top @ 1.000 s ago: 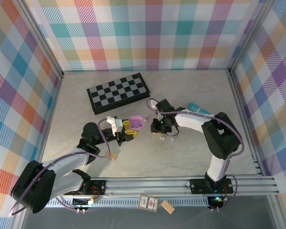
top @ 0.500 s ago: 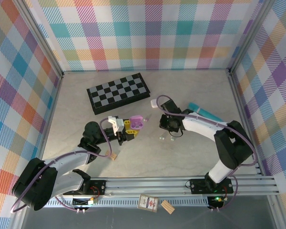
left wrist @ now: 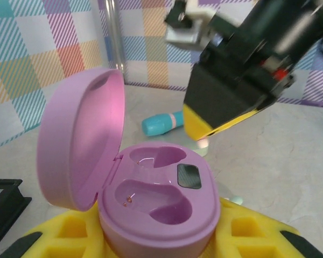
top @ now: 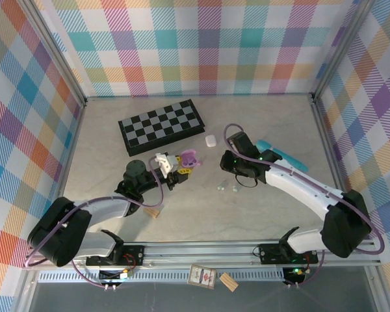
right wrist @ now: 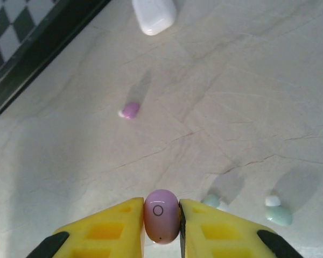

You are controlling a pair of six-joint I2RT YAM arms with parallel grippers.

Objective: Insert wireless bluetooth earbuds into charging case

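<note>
Right claw [right wrist: 161, 221] pinches one purple earbud [right wrist: 161, 214] between its yellow pads [right wrist: 113, 228]; round end faces the wrist camera, stem orientation can't be told. Left claw [left wrist: 160, 235] is clamped on the purple charging case [left wrist: 159, 207], lid flipped open, both sockets empty.

The purple earbud is right of the case, near but apart, apparently lifted off the desk [top: 273, 201].

Step in hand looks like carry-and-seat. To do it well:
- the right arm approaches the case from above, clear of the lid
- it matches the earbud's stem to one socket's well
- it lowers slowly and lets go only once seated
- the left arm holds the case level

Main risk is the earbud twisted in the grip.

Second purple earbud [right wrist: 130, 110] lies on the desk, also right of the case.
</note>
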